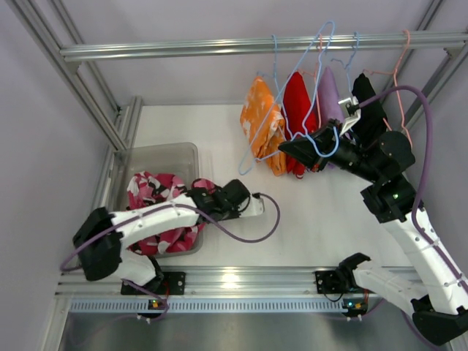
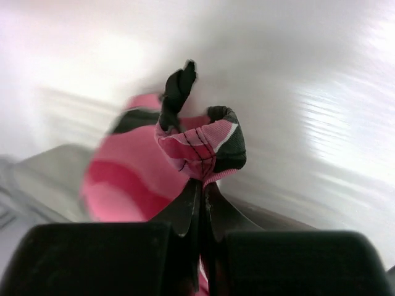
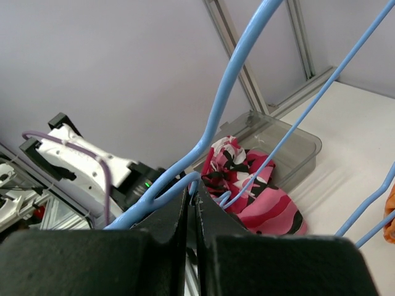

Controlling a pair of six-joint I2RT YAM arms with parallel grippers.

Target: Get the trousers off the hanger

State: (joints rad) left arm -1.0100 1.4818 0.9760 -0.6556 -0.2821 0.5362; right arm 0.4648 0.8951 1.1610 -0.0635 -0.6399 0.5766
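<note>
The pink-white-black camouflage trousers [image 1: 155, 191] lie bunched in a clear bin [image 1: 183, 151] at the left. My left gripper [image 1: 197, 193] is at the bin's right rim, shut on a fold of this pink cloth [image 2: 205, 147], with its jaws [image 2: 201, 188] pressed together. The orange trousers with white blotches [image 1: 262, 123] hang from the rail. My right gripper [image 1: 284, 148] is shut on the neck of a bare blue hanger [image 1: 327, 150], which is off the rail. The right wrist view shows the jaws [image 3: 196, 190] closed on the blue wire [image 3: 216, 117], with the camouflage trousers [image 3: 262, 191] behind.
Red [image 1: 296, 110], purple [image 1: 330, 99] and black [image 1: 369, 110] garments hang on the rail [image 1: 219, 47] beside the orange pair. Metal frame posts stand at both sides. The bin [image 3: 302, 145] sits at the table's left edge.
</note>
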